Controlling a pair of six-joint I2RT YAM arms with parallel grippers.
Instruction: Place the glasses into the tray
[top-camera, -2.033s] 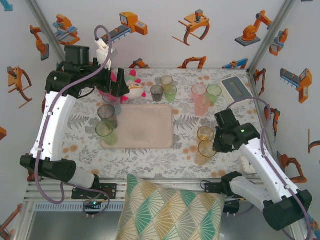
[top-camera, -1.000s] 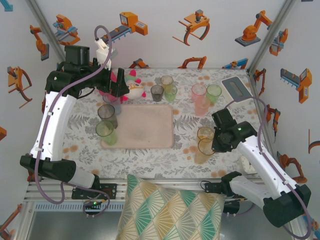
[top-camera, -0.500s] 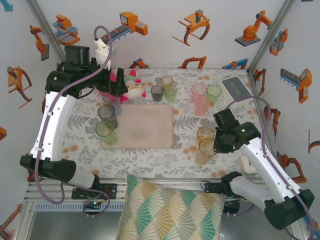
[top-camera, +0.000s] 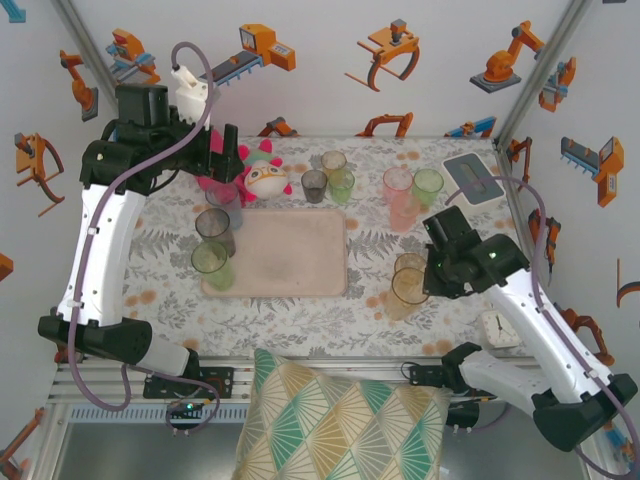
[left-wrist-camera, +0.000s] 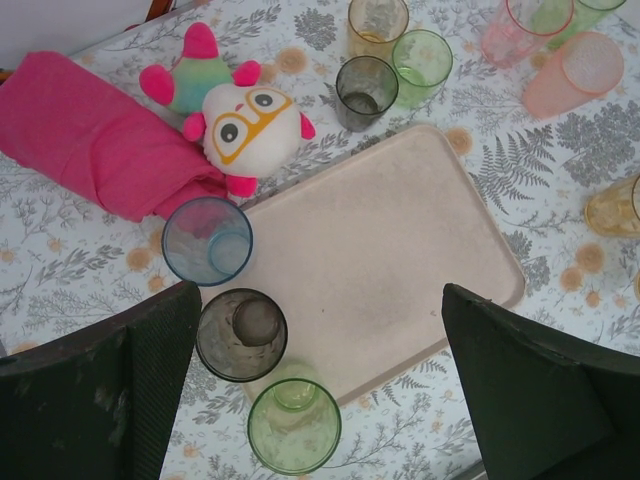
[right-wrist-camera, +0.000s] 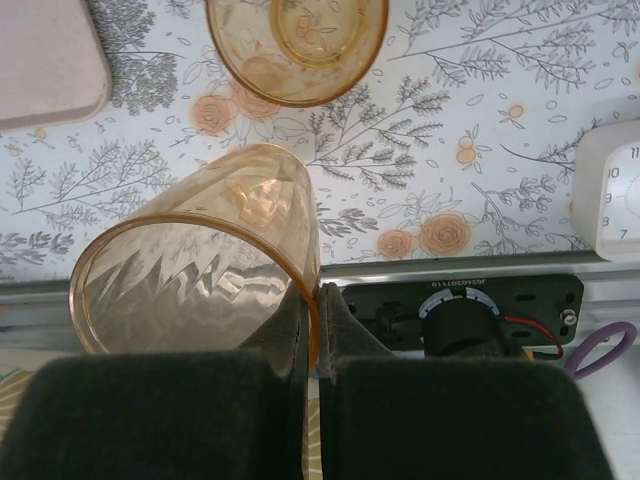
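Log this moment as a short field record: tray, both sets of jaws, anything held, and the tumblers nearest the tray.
tray: flat beige-pink rectangular tray, its middle bare
left jaws: wide open, high up behind the tray's back-left corner, holding nothing
right jaws: shut on the wall of a translucent amber plastic tumbler, which is tilted
beside held tumbler: second amber tumbler, upright on the floral tablecloth
at tray's left edge: smoky grey tumbler and green tumbler, both upright; whether they touch the rim cannot be told
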